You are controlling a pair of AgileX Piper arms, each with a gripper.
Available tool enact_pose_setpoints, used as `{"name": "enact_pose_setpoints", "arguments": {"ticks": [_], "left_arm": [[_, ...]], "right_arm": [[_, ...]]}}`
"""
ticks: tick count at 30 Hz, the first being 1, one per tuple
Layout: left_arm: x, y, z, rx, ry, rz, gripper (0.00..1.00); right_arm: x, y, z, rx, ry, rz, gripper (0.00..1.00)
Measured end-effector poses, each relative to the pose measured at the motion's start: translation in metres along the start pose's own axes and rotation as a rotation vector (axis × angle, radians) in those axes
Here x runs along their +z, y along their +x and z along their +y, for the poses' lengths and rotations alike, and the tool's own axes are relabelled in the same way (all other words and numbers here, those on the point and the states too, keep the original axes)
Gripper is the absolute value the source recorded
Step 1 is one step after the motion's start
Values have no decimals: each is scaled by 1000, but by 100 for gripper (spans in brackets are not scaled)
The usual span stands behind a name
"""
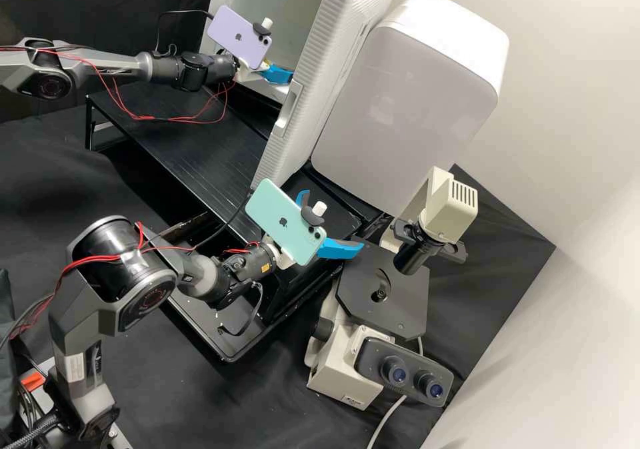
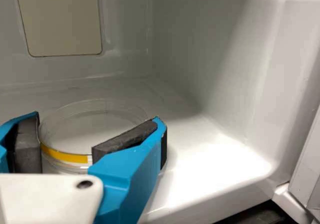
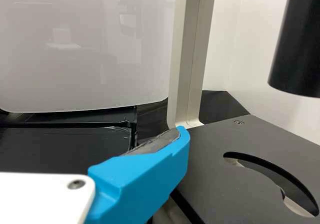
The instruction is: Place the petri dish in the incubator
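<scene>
White incubator (image 2: 225, 84) chamber: petri dish (image 2: 100, 119) held at floor level, left gripper (image 2: 87, 134) jaws clamped on it; placing step, release and withdrawal judged next.

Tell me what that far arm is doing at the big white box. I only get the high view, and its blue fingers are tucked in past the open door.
Observer: The left wrist view looks inside. A clear petri dish sits between the fingers of the left gripper, one on each side of it.
Operator: Is the dish up in the air?
Observer: No, it looks set down on the white floor of the incubator.
Operator: Anything inside the dish?
Observer: A yellow band runs around its lower wall. Beyond that I cannot tell.
</scene>
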Motion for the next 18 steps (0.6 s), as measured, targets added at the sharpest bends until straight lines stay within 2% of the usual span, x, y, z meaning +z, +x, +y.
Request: {"name": "enact_pose_setpoints", "arguments": {"ticks": [2, 3, 18], "left_arm": [[0, 0, 0, 0, 0, 0, 0], [0, 0, 0, 0, 0, 0, 100], [0, 0, 0, 0, 0, 0, 100]], "right_arm": [[0, 0, 0, 0, 0, 0, 100], [0, 0, 0, 0, 0, 0, 100], [0, 0, 0, 0, 0, 0, 100]]}}
